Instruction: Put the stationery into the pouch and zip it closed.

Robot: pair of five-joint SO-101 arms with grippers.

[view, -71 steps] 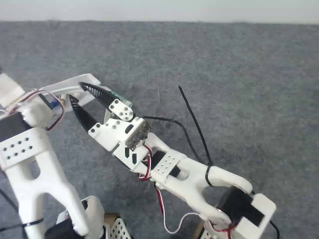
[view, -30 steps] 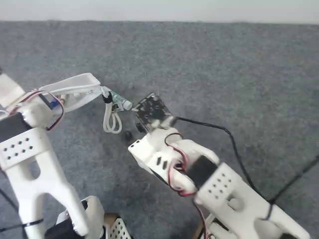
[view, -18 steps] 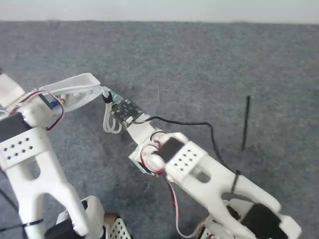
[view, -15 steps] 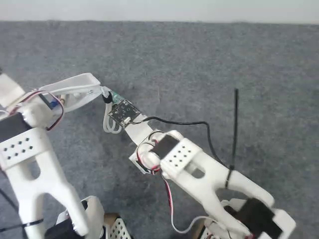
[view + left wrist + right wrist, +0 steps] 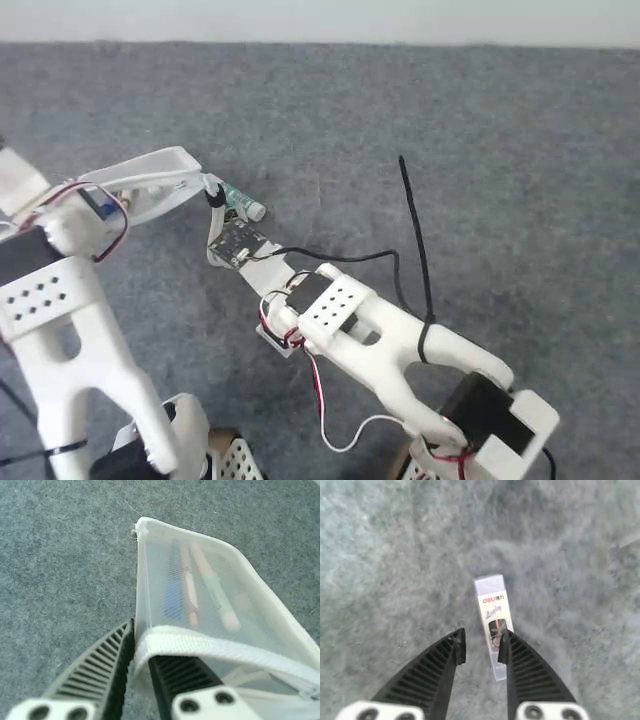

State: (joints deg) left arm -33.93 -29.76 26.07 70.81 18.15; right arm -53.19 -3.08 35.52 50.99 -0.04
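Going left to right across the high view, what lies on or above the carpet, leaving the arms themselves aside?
pouch → small green-and-white stationery item → black cable tie sticking upward

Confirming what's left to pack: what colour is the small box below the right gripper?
Pale lilac-white box, clearest in the right wrist view.
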